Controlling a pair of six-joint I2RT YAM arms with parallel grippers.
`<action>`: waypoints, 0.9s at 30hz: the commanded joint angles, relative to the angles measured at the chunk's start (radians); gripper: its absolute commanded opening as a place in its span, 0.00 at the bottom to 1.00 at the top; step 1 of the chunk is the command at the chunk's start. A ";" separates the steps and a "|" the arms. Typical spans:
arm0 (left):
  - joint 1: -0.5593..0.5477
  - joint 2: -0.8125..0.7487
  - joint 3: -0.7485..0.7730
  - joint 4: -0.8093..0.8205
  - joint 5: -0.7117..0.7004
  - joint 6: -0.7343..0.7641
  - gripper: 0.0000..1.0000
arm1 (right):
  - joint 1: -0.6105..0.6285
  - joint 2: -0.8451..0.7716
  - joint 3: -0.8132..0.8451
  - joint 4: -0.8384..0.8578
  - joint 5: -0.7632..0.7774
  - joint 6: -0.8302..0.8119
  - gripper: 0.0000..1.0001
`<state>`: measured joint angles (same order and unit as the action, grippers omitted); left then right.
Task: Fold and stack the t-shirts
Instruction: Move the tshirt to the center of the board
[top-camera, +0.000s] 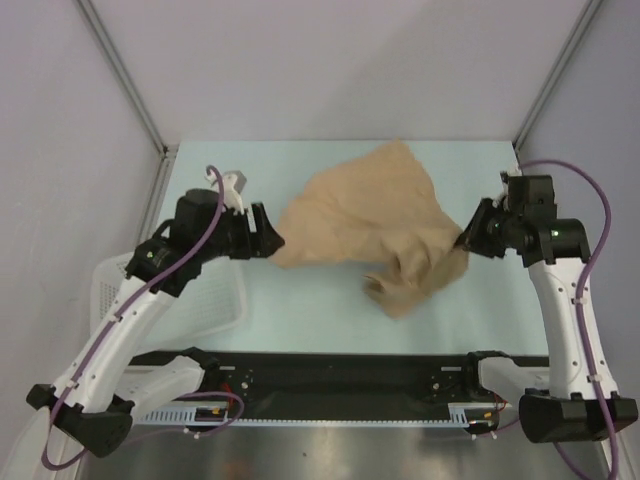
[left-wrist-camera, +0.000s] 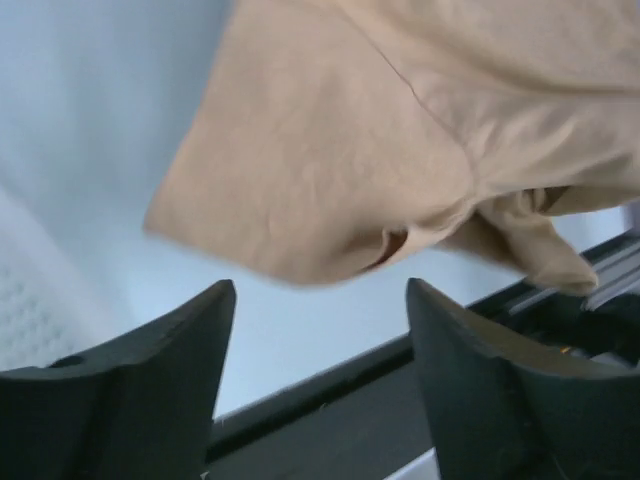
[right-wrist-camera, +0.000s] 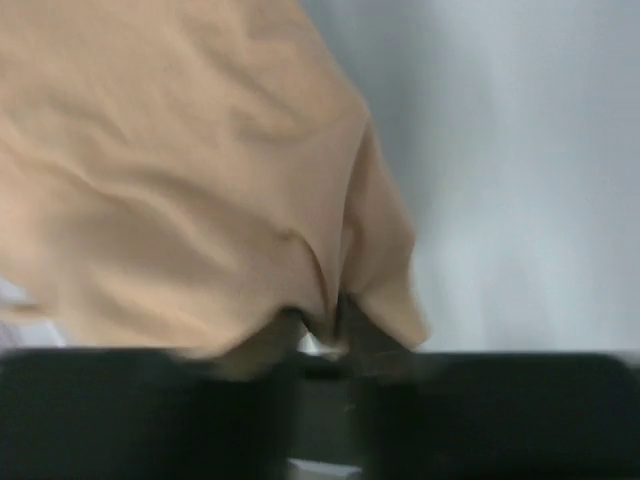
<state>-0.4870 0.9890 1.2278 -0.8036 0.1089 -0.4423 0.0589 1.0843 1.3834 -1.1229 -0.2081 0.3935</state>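
Observation:
A single tan t-shirt (top-camera: 360, 215) hangs crumpled in the air over the middle of the pale blue table (top-camera: 300, 315), with a bunched fold hanging toward the front right. My left gripper (top-camera: 272, 240) is at the shirt's left edge. In the left wrist view it (left-wrist-camera: 320, 290) stands open, with nothing between its fingers and the cloth (left-wrist-camera: 380, 130) just beyond the tips. My right gripper (top-camera: 465, 237) is at the shirt's right edge. In the right wrist view it (right-wrist-camera: 325, 320) is nearly closed, with a fold of the shirt (right-wrist-camera: 180, 180) pinched between the fingers.
A white lattice basket (top-camera: 215, 300) sits at the table's left front, partly under my left arm. A black rail (top-camera: 340, 370) runs along the near edge between the arm bases. Grey walls enclose the table on three sides.

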 joint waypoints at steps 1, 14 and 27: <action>0.007 -0.065 -0.122 -0.072 -0.009 -0.035 0.90 | -0.099 0.018 -0.145 -0.066 0.098 -0.027 0.55; -0.081 0.175 -0.163 0.161 0.144 -0.033 0.81 | 0.012 0.049 -0.323 0.034 -0.057 0.031 0.95; -0.119 0.755 0.035 0.196 -0.132 0.047 0.99 | -0.200 0.045 -0.509 0.011 0.097 0.165 1.00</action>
<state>-0.6067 1.7329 1.2137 -0.6495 0.0437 -0.4313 -0.0803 1.1912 0.9115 -1.0939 -0.1295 0.5053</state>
